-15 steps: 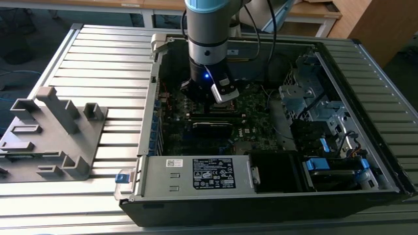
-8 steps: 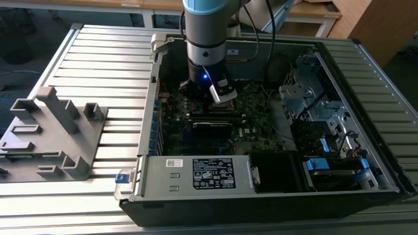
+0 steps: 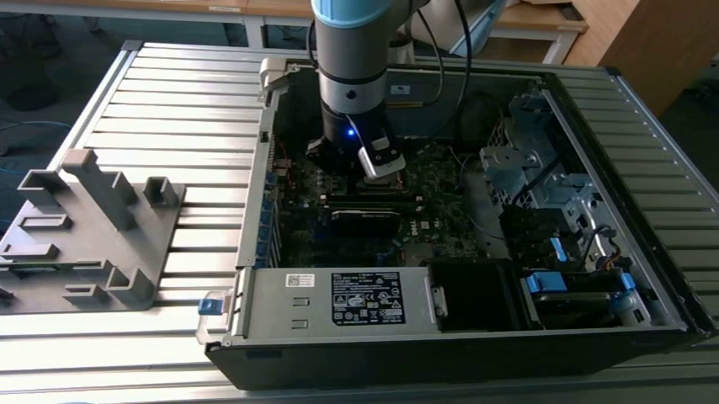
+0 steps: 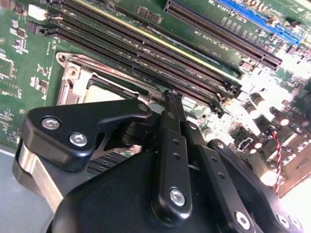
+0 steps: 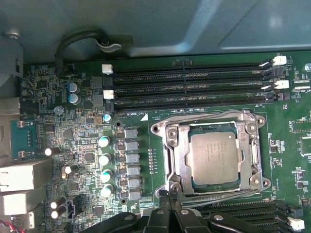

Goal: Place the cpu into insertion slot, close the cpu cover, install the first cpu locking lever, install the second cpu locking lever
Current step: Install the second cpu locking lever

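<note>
cpu: the small flat square chip with a silver-grey metal top [image 5: 214, 159] sits inside the insertion slot, flat and square to it, seen in the first wrist view.
Computer case: the big black open metal case [image 3: 450, 353] lies on its side on the ribbed grey surface [image 3: 180, 93], with the green motherboard [image 5: 73, 141] facing up inside it.
Arm: the grey and blue robot arm [image 3: 354, 76] reaches straight down into the case, over the board's middle.
Insertion slot: the small square dark socket with a silvery metal rim [image 5: 167, 145] lies beside the long black memory slots [image 5: 189, 87], its edges parallel to them.
cpu cover: the thin silvery metal frame plate [image 5: 248, 155] lies down around the chip; I judge it closed, though whether any lever is latched cannot be told.
Jaws: the black gripper [image 5: 167, 206] hangs just at the socket's near edge, the chip just beyond its tips; its fingers [image 4: 172, 109] are together, gripping nothing.
</note>
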{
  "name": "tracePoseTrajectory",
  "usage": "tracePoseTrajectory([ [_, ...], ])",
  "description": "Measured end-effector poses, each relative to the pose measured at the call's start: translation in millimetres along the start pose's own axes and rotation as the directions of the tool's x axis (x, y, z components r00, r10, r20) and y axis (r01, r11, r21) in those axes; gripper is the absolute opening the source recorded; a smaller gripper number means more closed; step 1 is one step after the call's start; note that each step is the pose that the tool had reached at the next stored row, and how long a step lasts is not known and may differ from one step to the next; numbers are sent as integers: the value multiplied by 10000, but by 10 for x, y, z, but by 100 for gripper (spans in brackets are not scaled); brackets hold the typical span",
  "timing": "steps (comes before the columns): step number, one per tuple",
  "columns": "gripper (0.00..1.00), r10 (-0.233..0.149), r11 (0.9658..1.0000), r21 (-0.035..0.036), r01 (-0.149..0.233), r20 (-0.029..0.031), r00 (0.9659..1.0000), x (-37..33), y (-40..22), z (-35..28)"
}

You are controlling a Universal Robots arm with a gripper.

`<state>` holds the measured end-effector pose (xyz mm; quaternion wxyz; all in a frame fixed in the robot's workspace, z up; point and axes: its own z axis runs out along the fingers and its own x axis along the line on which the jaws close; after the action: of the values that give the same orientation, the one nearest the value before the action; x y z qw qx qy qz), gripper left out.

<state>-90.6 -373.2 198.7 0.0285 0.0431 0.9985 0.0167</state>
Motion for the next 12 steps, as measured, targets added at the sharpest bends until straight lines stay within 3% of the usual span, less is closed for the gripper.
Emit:
tracePoseTrajectory([
  [8, 10, 1, 10000, -17, -1, -1, 10000, 0, 0, 1],
  [12, 10, 1, 10000, -18, -1, -1, 10000, -3, 2, -38],
])
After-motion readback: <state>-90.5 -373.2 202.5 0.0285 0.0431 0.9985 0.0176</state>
